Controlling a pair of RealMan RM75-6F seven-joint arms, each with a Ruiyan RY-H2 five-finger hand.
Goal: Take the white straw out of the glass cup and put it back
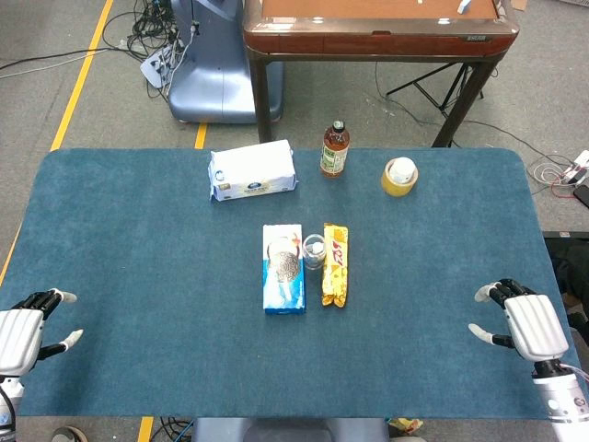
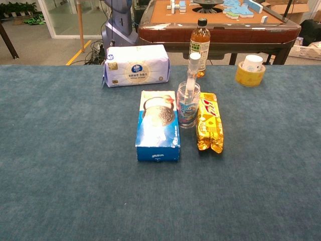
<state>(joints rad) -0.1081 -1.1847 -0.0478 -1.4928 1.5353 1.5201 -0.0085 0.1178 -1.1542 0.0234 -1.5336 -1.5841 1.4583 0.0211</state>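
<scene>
Well apart from each robot hand — straw in cup.

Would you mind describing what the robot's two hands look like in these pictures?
Only the head view shows them. The left hand and right hand each have a grooved white back shell, black fingers and white fingertips. Below the right hand sits a grey ribbed wrist section; the left wrist is cut off by the frame edge.

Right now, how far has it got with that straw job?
Nothing looks started. The white straw stands inside the glass cup, between the blue cookie box and the yellow snack packet. The left hand and right hand sit open at the table's near corners, holding nothing. Lifting the straw out and returning it both remain.
</scene>
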